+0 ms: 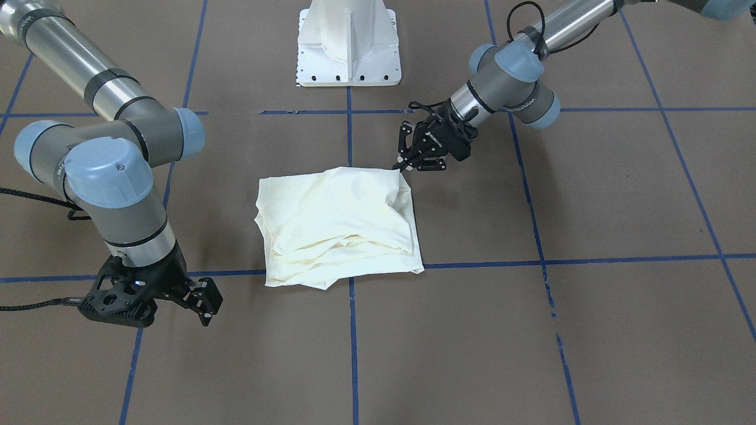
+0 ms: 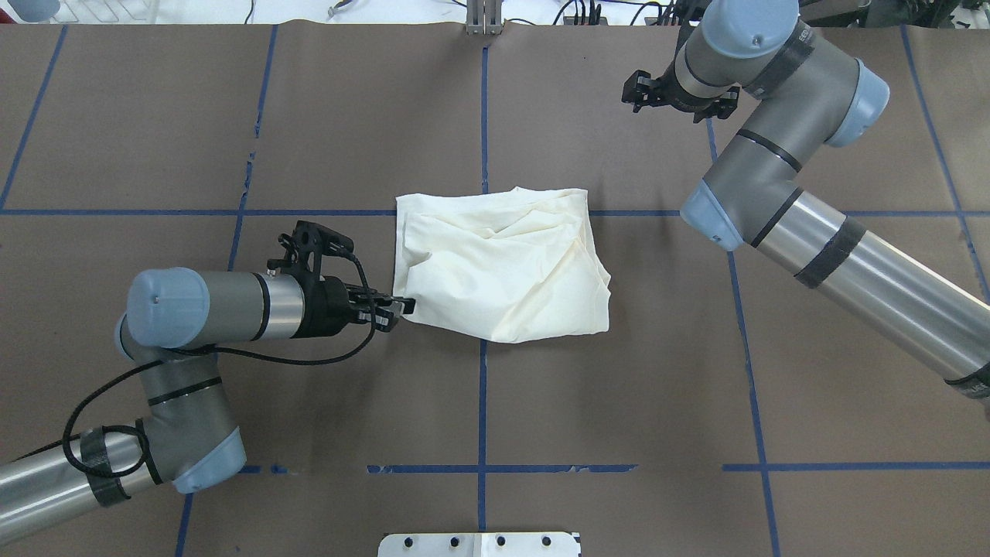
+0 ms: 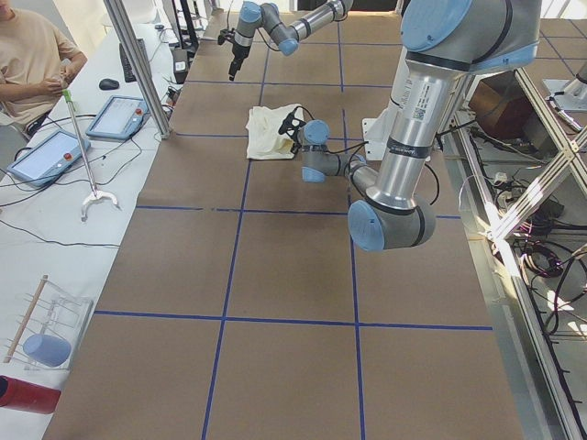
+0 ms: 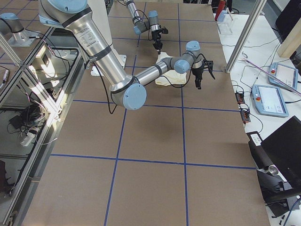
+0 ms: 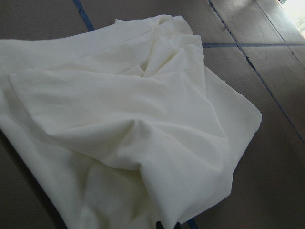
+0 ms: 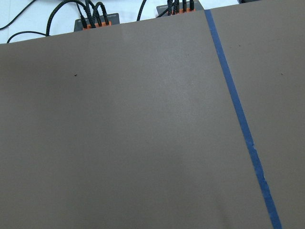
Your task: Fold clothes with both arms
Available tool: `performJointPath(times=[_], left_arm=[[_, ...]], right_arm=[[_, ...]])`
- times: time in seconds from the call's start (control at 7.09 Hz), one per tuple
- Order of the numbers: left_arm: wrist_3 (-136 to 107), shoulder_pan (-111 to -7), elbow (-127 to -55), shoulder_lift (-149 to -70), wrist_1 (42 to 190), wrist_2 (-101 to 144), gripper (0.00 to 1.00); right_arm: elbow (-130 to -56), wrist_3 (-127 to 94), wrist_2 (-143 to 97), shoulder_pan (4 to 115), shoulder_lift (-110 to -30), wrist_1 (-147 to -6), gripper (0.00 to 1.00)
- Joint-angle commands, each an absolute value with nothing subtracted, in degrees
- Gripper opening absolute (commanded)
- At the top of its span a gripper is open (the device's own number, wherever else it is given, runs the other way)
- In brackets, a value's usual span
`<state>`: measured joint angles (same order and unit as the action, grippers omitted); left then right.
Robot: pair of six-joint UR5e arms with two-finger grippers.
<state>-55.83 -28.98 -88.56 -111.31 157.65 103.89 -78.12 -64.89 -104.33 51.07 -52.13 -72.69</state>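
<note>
Shirt point(image 2: 503, 271): folded bundle, lying rightward from your left gripper point(image 2: 402, 305), whose fingers appear pressed together on its corner. Right gripper point(image 1: 204, 304): spread, well apart, farther.

Even bright overhead light; soft shadows; shirt point(image 1: 339, 218) slightly overexposed; frames sharp.

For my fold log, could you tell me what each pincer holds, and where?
The left pincer seems to pinch the shirt by one corner; the right pincer holds nothing.
</note>
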Motion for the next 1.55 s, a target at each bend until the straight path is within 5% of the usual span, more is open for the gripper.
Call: performJointPath(times=[0.0,0.14,0.28,0.56,0.99,1.41], left_arm=[[-52.7,-32.8,-87.2,-108.1,158.4,107.9,0.0],[-52.7,-32.9,-88.2,-107.1,158.5,108.3,0.65],[-53.0,-34.9,-88.8,-107.1,157.9,111.3,0.9],[-55.3,-39.4,-88.2,-108.4,155.2,114.1,0.89],[-64.0,-39.6,-84.7,-118.9,144.1,113.8,0.63],[-67.1,-37.0,-84.2,-118.1,143.5,110.5,0.6]], right_arm=[[-78.1,-64.9,-104.3,51.1,-52.2,-72.7,1.0],[-78.2,-64.9,-104.3,51.1,-52.5,-72.7,1.0],[-79.0,-64.8,-104.3,51.1,-52.9,-72.7,1.0],[-79.7,-64.9,-104.3,51.1,-53.3,-72.7,1.0],[-79.8,-65.5,-104.3,50.6,-53.4,-72.7,1.0],[-80.2,-65.7,-104.2,50.5,-53.5,-72.7,1.0]])
